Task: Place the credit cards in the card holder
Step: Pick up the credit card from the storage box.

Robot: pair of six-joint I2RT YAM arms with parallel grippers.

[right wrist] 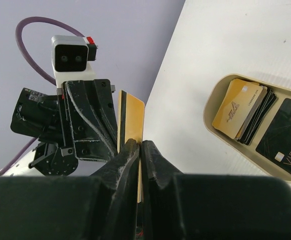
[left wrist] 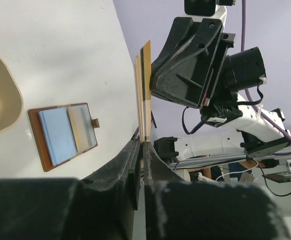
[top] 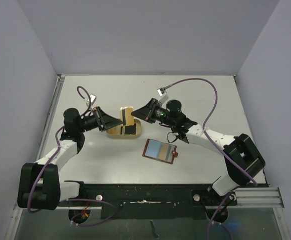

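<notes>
As it is held roughly flat, gold card is pinched by L jaws & R jaws.

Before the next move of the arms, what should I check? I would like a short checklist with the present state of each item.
1. The right gripper is shut on the gold card: ok.
2. The left gripper is shut on the same card: ok.
3. The card is lifted off the tray: ok.
4. The card holder lies open on the table: ok.
5. A free slot is left in the card holder: cannot tell.
</notes>
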